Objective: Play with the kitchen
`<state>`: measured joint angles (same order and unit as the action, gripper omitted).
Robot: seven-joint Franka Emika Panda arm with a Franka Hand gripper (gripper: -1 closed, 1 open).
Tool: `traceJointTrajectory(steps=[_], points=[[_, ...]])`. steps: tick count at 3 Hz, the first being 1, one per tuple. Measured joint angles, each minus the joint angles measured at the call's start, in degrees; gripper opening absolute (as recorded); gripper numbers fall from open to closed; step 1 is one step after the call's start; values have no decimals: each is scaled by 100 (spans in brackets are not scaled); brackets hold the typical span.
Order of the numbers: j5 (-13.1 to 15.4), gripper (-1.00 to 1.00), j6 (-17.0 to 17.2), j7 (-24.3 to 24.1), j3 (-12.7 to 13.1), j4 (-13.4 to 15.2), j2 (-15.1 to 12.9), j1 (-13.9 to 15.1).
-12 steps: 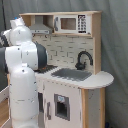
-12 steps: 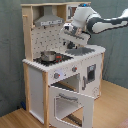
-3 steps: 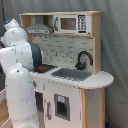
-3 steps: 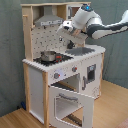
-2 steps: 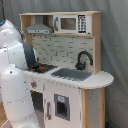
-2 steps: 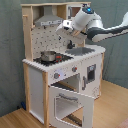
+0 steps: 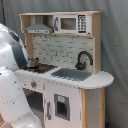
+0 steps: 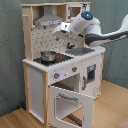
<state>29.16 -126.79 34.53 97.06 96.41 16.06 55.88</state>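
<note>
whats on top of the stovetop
A small metal pot sits on the black stovetop in both exterior views. Its inside is not visible.

kitchen [image 8: 60, 75] on wooden floor [image 8: 112, 107]

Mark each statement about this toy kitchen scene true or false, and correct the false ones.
1. The oven door of the kitchen hangs open in the second exterior view. True.
2. A small metal pot stands on the black stovetop. True.
3. The pot sits in the sink. False: it is on the stovetop, and the sink shows nothing inside it in the first exterior view.
4. The microwave is on the upper shelf, beside the hood. True.
5. The robot arm reaches into the open oven. False: it is raised above the counter, near the hood.
6. The faucet is white. False: it is black.
</note>
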Motion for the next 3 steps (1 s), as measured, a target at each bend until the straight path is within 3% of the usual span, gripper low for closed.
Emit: traceJointTrajectory(steps=[3], points=[[-90,100,-208,-27,971,-630,951,1279]])
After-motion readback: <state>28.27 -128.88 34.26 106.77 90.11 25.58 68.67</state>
